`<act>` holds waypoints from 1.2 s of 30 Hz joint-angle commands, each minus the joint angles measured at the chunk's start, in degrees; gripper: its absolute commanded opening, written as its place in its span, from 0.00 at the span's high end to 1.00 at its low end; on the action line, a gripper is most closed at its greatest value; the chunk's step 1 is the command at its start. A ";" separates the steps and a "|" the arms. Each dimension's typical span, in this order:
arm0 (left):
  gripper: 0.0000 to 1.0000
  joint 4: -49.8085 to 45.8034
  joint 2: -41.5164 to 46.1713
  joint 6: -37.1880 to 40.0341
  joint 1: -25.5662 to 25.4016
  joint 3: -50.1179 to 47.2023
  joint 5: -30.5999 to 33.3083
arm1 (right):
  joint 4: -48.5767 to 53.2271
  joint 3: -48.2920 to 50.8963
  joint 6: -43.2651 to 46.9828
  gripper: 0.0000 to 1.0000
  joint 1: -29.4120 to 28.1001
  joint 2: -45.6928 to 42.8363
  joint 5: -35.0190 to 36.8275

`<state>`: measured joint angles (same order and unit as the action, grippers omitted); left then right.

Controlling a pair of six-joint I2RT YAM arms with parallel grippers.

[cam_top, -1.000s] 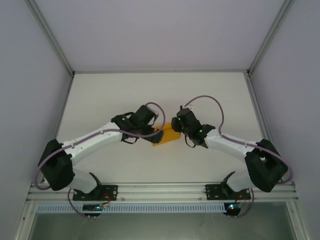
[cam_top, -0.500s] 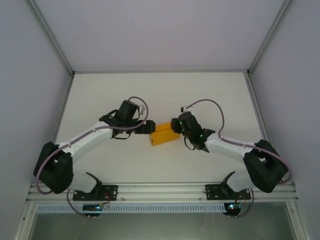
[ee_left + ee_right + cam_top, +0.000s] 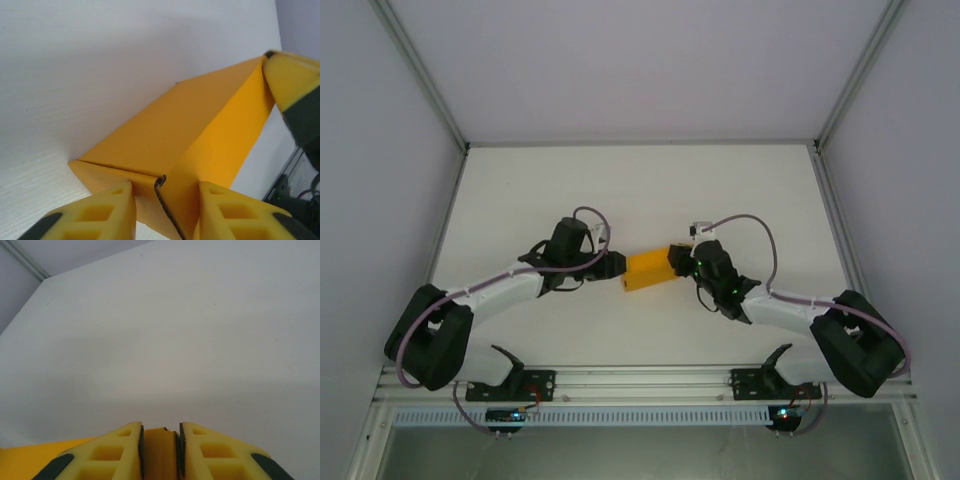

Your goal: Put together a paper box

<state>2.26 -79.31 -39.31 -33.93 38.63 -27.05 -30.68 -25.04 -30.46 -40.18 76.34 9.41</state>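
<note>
The left tool is pinching the paper box at its 9 o'clock end. In the left wrist view its yellow fingers are sitting on either side of the near corner of the box, where a folded card edge is curling between them. The right tool is pinching the opposite end, at about 2 o'clock. In the right wrist view, the tool is pressing its pads against a narrow strip of orange-yellow card.

The box is looking like a closed, plain orange-yellow block with sharp creases. It is being held up above the middle of the white counter. Its long axis is running from about 8 o'clock up to 2 o'clock, bridging the gap between the two tools. One broad face is catching more light than the side next to it.

Compared with a second ago, the left arm is no longer covering the box from above. It has drawn back toward 9 o'clock, and its tool has gone from spread wide to closed on the end. The right tool has also tightened. The box, then mostly hidden and only partly showing, is now in full sight between them.
</note>
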 commanded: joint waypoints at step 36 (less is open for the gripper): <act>0.41 -16.53 -1.57 11.68 -2.64 9.54 12.49 | 19.74 -2.40 9.20 0.72 2.50 -5.62 -5.46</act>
<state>-8.21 -80.47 -30.50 -35.79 46.28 -17.37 -28.18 -24.86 -19.70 -37.15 72.25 4.05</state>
